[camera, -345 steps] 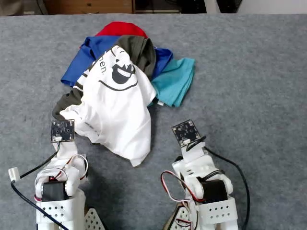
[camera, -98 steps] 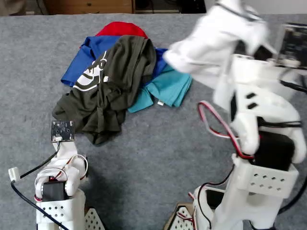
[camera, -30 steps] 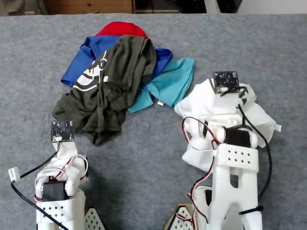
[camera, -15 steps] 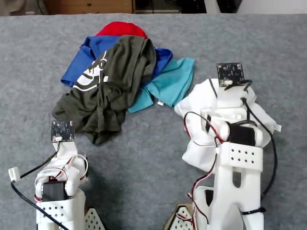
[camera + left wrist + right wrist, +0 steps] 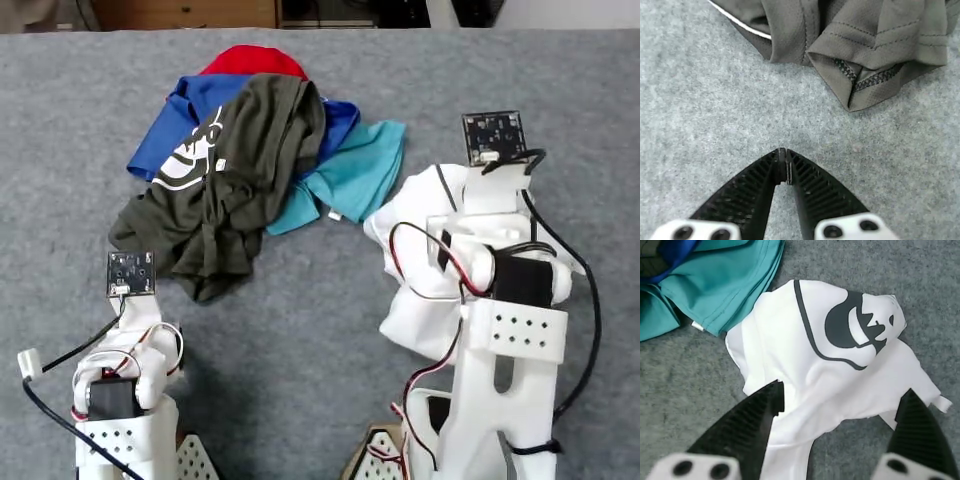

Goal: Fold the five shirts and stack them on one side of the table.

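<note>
White shirt (image 5: 812, 385) lies crumpled on the grey worktop (image 5: 300, 340) beneath the right gripper (image 5: 842, 390), fingers spread; the teal shirt (image 5: 725, 280) sits just beside it; left gripper (image 5: 785, 155), fingers pressed together, near the olive shirt (image 5: 865, 45).

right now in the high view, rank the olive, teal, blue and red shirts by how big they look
1. olive shirt, draped over the others.
2. teal shirt and blue shirt: their visible parts look alike and both are partly covered, so no ranking.
3. red shirt, just a sliver showing.
</note>
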Tool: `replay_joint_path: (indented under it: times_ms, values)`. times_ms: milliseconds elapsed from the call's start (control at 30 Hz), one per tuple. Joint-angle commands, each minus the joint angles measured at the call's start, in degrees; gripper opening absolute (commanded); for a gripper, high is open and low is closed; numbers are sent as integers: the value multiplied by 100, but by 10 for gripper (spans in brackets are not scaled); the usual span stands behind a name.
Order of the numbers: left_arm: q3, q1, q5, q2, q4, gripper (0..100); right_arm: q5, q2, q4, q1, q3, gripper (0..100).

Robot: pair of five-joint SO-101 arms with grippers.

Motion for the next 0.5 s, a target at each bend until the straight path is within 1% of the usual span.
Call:
replay_joint_path:
  times_ms: [0, 100, 400, 467]
  values:
    - [79, -9, -9, -13, 35, 19, 0, -119, 123, -215, -286, 353]
    - [79, -9, -9, -13, 35, 19, 0, -119, 264, -330, -312, 353]
    - [79, 18, -9, -22, 9, 19, 0, -127, 387, -321, -277, 353]
    - [79, 141, 9, -22, 9, 19, 0, -119, 369, -330, -303, 353]
